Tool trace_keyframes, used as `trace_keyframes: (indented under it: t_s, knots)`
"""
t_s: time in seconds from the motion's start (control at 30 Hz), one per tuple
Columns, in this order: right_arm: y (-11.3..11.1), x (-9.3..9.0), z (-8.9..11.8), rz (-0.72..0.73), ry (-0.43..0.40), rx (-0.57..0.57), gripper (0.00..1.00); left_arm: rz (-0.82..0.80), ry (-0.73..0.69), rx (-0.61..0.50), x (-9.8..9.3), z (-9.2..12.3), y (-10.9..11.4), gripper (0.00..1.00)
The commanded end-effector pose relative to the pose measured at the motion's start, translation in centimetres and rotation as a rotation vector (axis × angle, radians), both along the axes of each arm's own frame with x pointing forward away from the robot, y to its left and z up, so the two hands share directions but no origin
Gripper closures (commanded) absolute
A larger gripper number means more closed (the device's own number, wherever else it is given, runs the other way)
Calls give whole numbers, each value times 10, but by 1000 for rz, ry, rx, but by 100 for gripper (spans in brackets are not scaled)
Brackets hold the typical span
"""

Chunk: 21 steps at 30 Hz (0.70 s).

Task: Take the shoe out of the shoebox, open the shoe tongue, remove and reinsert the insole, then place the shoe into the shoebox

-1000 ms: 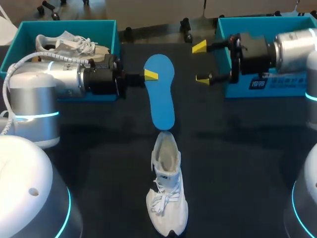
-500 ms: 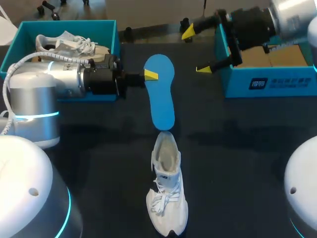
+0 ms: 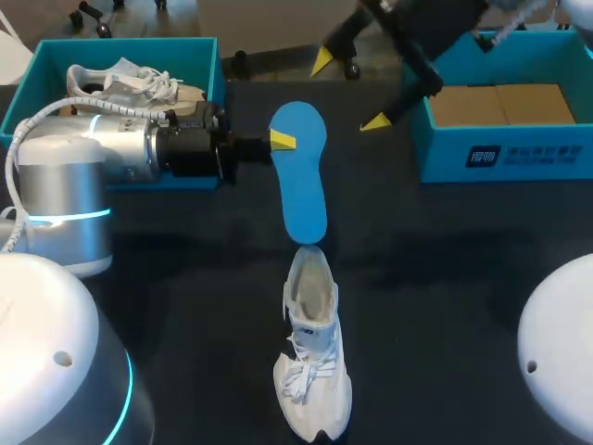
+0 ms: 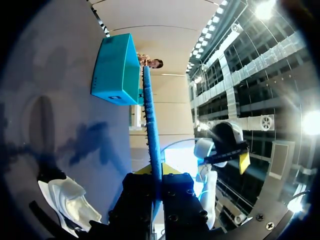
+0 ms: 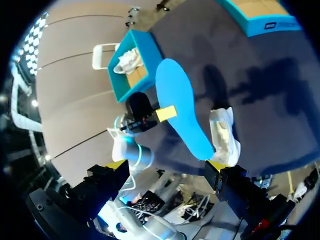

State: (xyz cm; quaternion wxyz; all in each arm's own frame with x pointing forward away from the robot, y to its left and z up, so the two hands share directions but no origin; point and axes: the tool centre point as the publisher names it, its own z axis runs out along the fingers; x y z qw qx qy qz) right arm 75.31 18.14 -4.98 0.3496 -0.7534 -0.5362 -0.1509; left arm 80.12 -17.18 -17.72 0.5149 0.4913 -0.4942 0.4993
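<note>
Item 1, insole (image 3: 301, 176): blue, flat face up. We note its long axis running from the far side of the desk (image 3: 445, 269) toward us, with the broad forefoot end far and the narrow heel end near. In the head view the near end meets the heel collar of the shoe; we cannot tell whether they touch.

Item 2, left gripper (image 3: 283, 140): closed on the insole's left edge toward the broad end, one finger above and one below. In the left wrist view the insole stands edge-on between the fingers and runs straight ahead of them.

Item 3, shoe (image 3: 313, 357): white, upright on its sole on the desk, in the middle toward our side. Its long axis lies nearly in line with the insole, toe toward us and heel opening toward the insole. The laces are tied over the forefoot.

Item 4, right gripper (image 3: 349, 91): fingers spread wide, nothing between them. We place it by the desk's far edge, just beside the far-left corner of the right shoebox.

Item 5, right shoebox (image 3: 505, 153): teal, at the far right, with only a brown cardboard floor showing inside.

Item 6, left shoebox (image 3: 208, 65): teal, at the far left, holding a second white shoe (image 3: 130, 83).
</note>
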Motion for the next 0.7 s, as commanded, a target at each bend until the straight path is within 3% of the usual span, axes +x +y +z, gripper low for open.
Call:
trace_keyframes:
  t_s: [0.03, 0.23, 0.3, 0.33, 0.6, 0.67, 0.7]
  knots:
    - [15, -14, 7, 141, 58, -402, 0, 2, 0, 0, 0, 0, 0, 100]
    - [18, -28, 2, 196, 10, -429, 0, 2, 0, 0, 0, 0, 0, 100]
    - [15, -28, 0, 195, 26, -403, 0, 2, 0, 0, 0, 0, 0, 100]
    - [9, -28, -2, 154, 35, -328, 0, 2, 0, 0, 0, 0, 0, 100]
    - [9, -28, -2, 154, 35, -328, 0, 2, 0, 0, 0, 0, 0, 100]
    - [16, -26, 5, 179, 24, -472, 0, 2, 0, 0, 0, 0, 0, 100]
    - [18, -26, 8, 190, -19, -480, 0, 2, 0, 0, 0, 0, 0, 100]
